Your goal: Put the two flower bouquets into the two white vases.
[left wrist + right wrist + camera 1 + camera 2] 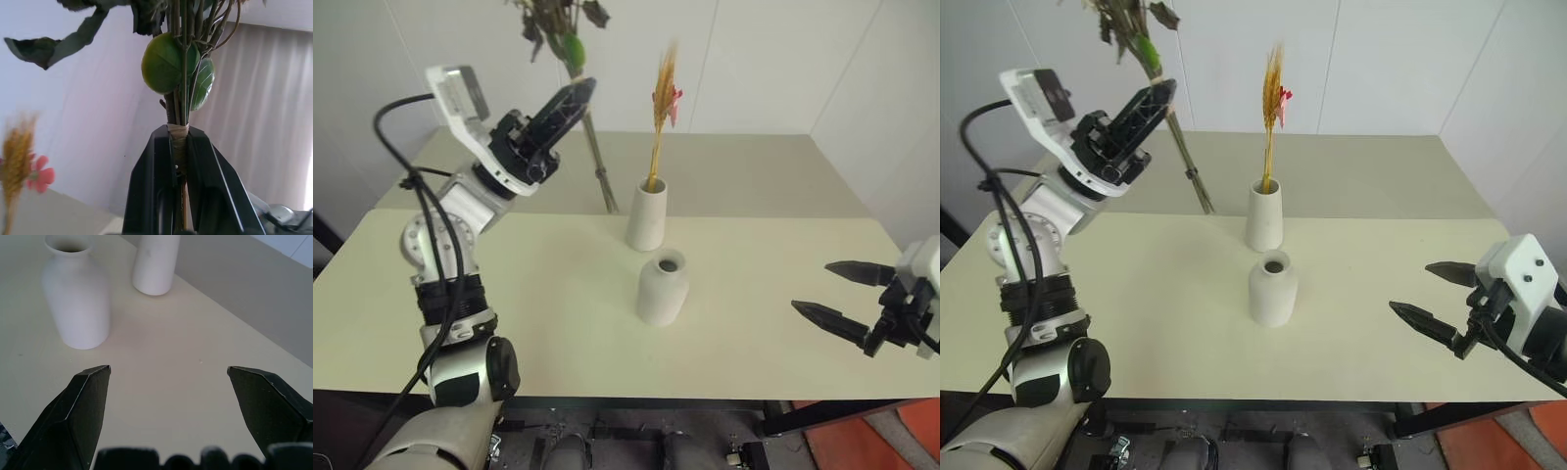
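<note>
stems of the bushy bouquet (180, 105) sit pinched between the two black fingers of the left gripper (576, 98), which is pressed tight on the taped part of the bunch and raised high above the table (558, 284), pointing up and toward the robot's right. above the fingertips the green leaves and dark foliage rise out of the top of the head views; below them the stem ends hang down and slant toward the taller vase (646, 214). that vase stands to the right of and lower than the left gripper, and the golden grass sprig (662, 103) with its small pink blossoms stands upright in its mouth. the shorter rounded vase (663, 287) stands just in front of the taller one, with nothing in its narrow neck. the right gripper (842, 294) hangs over the right part of the table, fingers spread wide with nothing between them, pointing toward the rounded vase, which stands well apart from its tips.
</note>
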You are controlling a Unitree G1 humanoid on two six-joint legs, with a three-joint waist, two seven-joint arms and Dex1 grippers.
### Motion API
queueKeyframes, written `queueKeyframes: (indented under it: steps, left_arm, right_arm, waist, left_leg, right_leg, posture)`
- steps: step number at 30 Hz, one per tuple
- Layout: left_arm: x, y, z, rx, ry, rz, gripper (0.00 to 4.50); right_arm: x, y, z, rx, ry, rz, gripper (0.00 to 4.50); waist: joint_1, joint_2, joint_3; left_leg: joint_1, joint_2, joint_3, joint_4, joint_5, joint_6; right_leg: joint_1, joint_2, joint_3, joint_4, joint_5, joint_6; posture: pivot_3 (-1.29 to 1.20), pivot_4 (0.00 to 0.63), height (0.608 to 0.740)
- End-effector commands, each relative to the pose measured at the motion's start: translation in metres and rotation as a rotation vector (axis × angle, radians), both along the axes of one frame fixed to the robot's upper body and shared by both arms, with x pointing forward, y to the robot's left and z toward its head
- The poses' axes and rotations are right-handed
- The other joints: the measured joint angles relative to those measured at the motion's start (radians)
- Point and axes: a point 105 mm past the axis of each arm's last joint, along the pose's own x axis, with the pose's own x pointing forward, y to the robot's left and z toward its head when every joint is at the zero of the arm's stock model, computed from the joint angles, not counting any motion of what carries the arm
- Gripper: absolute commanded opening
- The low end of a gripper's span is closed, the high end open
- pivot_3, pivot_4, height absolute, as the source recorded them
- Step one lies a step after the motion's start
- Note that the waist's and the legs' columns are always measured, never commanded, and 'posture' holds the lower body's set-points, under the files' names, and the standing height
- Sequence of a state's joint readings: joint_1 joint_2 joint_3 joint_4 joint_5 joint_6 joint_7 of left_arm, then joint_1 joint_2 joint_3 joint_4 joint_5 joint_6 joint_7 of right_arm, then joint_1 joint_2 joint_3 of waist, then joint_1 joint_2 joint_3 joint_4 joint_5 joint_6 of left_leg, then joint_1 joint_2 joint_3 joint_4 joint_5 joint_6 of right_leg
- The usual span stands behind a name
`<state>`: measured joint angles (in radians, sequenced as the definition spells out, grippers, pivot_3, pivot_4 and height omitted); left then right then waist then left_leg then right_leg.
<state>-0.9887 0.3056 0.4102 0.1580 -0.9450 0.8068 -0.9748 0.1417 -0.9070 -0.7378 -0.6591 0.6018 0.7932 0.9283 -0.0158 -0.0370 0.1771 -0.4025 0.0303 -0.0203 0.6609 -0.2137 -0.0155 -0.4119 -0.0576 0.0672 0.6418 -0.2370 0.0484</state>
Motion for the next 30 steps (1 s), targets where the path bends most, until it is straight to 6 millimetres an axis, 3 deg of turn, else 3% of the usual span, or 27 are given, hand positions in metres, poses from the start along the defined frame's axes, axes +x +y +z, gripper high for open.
queueKeyframes:
  steps: [1, 11, 30]
  left_arm:
    - [0.004, -0.016, 0.007, -0.012, -0.063, -0.098, 0.06]
    - [0.011, -0.069, -0.033, 0.133, -0.083, -0.203, 0.06]
    - [0.015, -0.093, -0.071, 0.168, -0.045, -0.217, 0.06]
  right_arm:
    - [-0.006, -0.004, 0.013, -0.021, -0.092, -0.043, 4.5]
    - [-0.016, -0.004, 0.009, -0.002, -0.112, -0.112, 4.5]
    - [-0.012, -0.005, 0.015, -0.003, -0.147, -0.123, 4.5]
  waist:
    - [-0.001, 0.0, 0.0]
    - [0.0, 0.0, 0.0]
    - [0.002, 0.0, 0.0]
  left_leg:
    - [0.001, 0.0, 0.0, 0.0, 0.0, 0.0]
    - [0.0, 0.0, -0.001, 0.0, -0.001, 0.001]
    - [0.0, 0.0, -0.001, 0.0, -0.001, 0.001]
  right_leg:
    - [0.001, 0.0, 0.0, 0.0, 0.0, 0.0]
    - [0.002, 0.0, 0.0, -0.002, 0.0, 0.0]
    - [0.002, 0.0, 0.0, -0.002, -0.001, 0.001]
  posture:
    - [0.0, 0.15, 0.74]
    - [0.0, 0.15, 0.74]
    - [0.0, 0.15, 0.74]
